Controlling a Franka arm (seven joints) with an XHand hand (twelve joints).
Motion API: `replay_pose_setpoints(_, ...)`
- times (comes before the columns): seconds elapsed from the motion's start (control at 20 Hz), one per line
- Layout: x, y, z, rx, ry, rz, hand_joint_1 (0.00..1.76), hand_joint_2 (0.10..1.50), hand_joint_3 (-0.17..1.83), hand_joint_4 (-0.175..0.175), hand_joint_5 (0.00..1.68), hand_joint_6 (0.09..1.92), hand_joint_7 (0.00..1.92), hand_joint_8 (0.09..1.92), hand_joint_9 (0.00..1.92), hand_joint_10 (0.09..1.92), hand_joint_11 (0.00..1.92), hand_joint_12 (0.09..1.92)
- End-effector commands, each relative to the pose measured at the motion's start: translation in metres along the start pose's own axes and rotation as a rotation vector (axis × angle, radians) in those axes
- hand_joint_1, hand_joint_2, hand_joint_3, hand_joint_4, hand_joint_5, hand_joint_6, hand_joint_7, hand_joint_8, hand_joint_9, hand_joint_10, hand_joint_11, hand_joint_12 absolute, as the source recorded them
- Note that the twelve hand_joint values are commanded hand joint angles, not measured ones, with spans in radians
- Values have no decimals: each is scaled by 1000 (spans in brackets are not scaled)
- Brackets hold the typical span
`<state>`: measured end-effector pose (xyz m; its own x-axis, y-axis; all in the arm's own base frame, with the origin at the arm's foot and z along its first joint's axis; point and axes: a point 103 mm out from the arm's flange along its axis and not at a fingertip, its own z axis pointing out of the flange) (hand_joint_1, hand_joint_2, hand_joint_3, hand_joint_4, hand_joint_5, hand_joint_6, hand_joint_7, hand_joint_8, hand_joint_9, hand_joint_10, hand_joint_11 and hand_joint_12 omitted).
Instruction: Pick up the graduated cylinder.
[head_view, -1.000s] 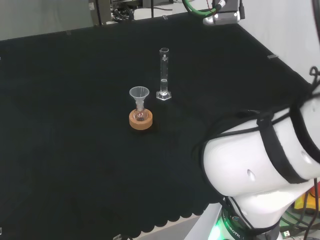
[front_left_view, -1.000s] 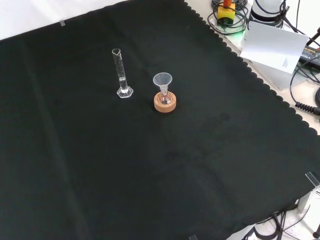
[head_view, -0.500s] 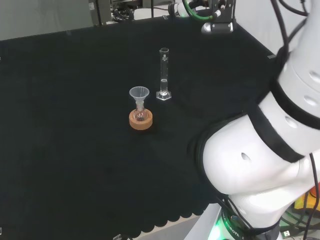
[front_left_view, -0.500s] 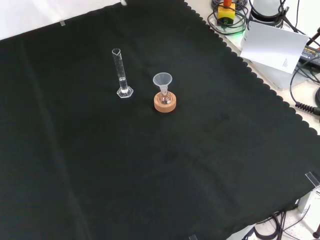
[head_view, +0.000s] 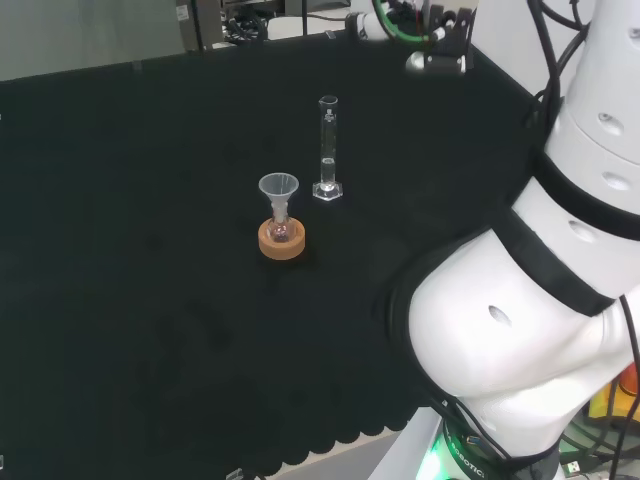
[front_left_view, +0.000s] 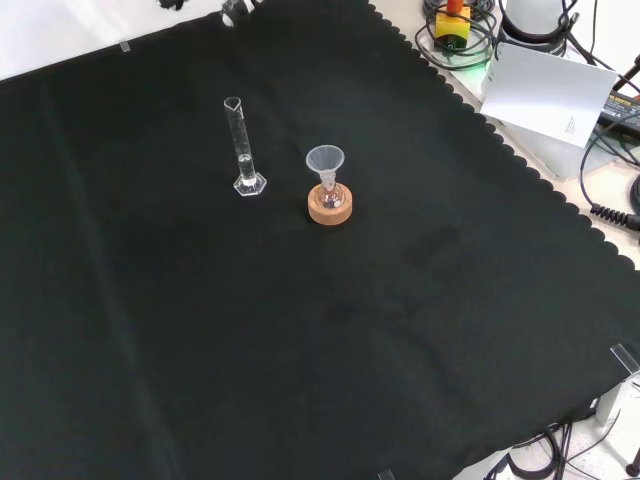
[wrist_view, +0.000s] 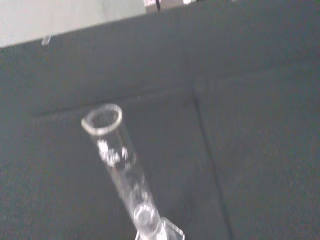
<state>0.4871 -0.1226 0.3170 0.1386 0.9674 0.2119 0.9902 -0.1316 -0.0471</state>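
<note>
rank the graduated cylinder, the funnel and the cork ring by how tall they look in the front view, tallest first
1. graduated cylinder, clearly the tallest, upright on the cloth.
2. funnel, much shorter, sitting in the flask.
3. cork ring, a low, flat stand.

All three stand close together, so nearness to the camera hardly skews this.

Your head view looks from behind and above the white arm link (head_view: 530, 330) over the black cloth (head_view: 130, 300), your front view faces down from opposite, your wrist view sits close, all sharing the clear upright graduated cylinder (head_view: 327, 148) (front_left_view: 241, 146) (wrist_view: 122, 175).
</note>
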Motion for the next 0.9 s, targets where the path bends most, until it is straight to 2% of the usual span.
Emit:
replay_pose_setpoints(0.05,-23,33,75,21,128,-100,406,1136,-77,-27,282,87,142,623,372,681,195,1373)
replay_pose_setpoints(0.3,-25,32,88,44,126,-93,416,1130,-83,-25,292,87,146,627,377,680,196,1374)
replay_pose_setpoints(0.55,-25,31,91,40,133,-98,421,1130,-85,-25,302,87,152,631,381,678,195,1374)
replay_pose_setpoints(0.9,-34,27,107,7,237,-154,449,1124,-91,-26,308,87,175,642,397,678,194,1372)
